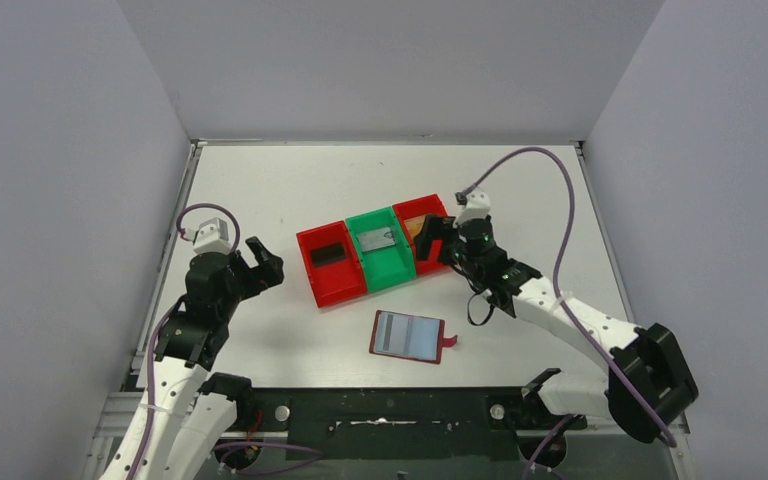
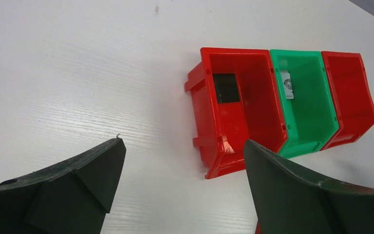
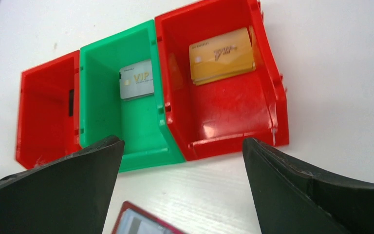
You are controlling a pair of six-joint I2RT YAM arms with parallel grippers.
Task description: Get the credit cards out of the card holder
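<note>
**Overhead view.** On the white table [image 1: 260,190] three open plastic bins stand wall to wall in a slanting row: the left red bin [image 1: 338,290], the green bin [image 1: 390,270] and the right red bin [image 1: 426,266]. A thin black card [image 1: 328,253] lies flat in the left red bin, and a silver-grey card [image 1: 375,240] lies in the green bin. The gold-tan card [image 1: 412,225] shows only as an orange patch, because the right gripper [image 1: 430,242] hangs over that bin and covers most of it. At 6 o'clock from the row, apart from it, the dark red wallet-like card holder [image 1: 408,336] lies open with its blue-grey pockets up. Its red snap tab [image 1: 449,343] is at its 3 o'clock side. What the pockets contain is too small to tell. The left gripper [image 1: 263,262] hangs at 9 o'clock from the bins, well apart from them.

**Left wrist view.** The left gripper's black fingers [image 2: 78,185] stand wide apart with bare table and the near corner of the left red bin between them. The bins sit at 1 o'clock. The black card is plain to see, while the silver-grey card is half hidden behind the green bin's wall. The right red bin's floor is screened by its own wall.

**Right wrist view.** The right gripper's fingers [image 3: 302,195] are spread wide and hold nothing. The gold-tan card lies at the 12 o'clock end of its bin, and the silver-grey card reads VIP. The black card is only a dark edge-on strip. At 6 o'clock a corner of the card holder is cut off by the frame.
</note>
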